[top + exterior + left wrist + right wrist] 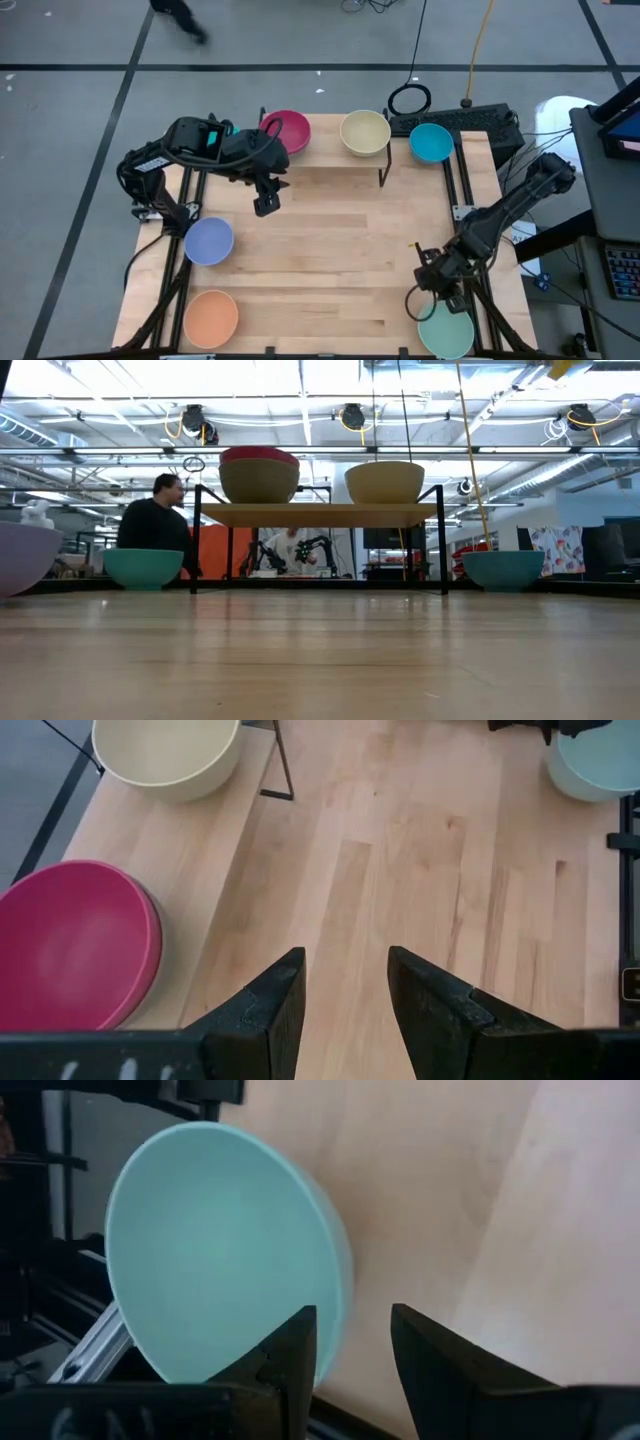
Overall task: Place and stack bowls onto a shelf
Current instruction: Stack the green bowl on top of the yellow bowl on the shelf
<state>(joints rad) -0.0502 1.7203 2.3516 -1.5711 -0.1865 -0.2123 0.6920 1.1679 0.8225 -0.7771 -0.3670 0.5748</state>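
The shelf (pixel 330 165) (pixel 320 514) stands at the table's far edge. On it a magenta bowl (pixel 288 130) (pixel 258 456) is nested in an olive-grey bowl (pixel 258 483), and a cream bowl (pixel 365 132) (pixel 165 755) sits beside them. My left gripper (pixel 266 203) (pixel 345 955) hovers open over bare wood, just near of the magenta bowl. My right gripper (pixel 428 290) (pixel 352 1315) is open at the mint bowl (pixel 446 330) (pixel 220 1250) by the near right corner. One finger is over the bowl's inside and one outside its rim (pixel 342 1305); I cannot tell whether they touch.
A cyan bowl (pixel 432 143) (pixel 503 570) rests on the table right of the shelf. Another cyan bowl (pixel 143 567) sits left of it, hidden under my left arm in the high view. Lavender (pixel 209 241) and orange (pixel 211 318) bowls lie along the left side. People show beyond the table.
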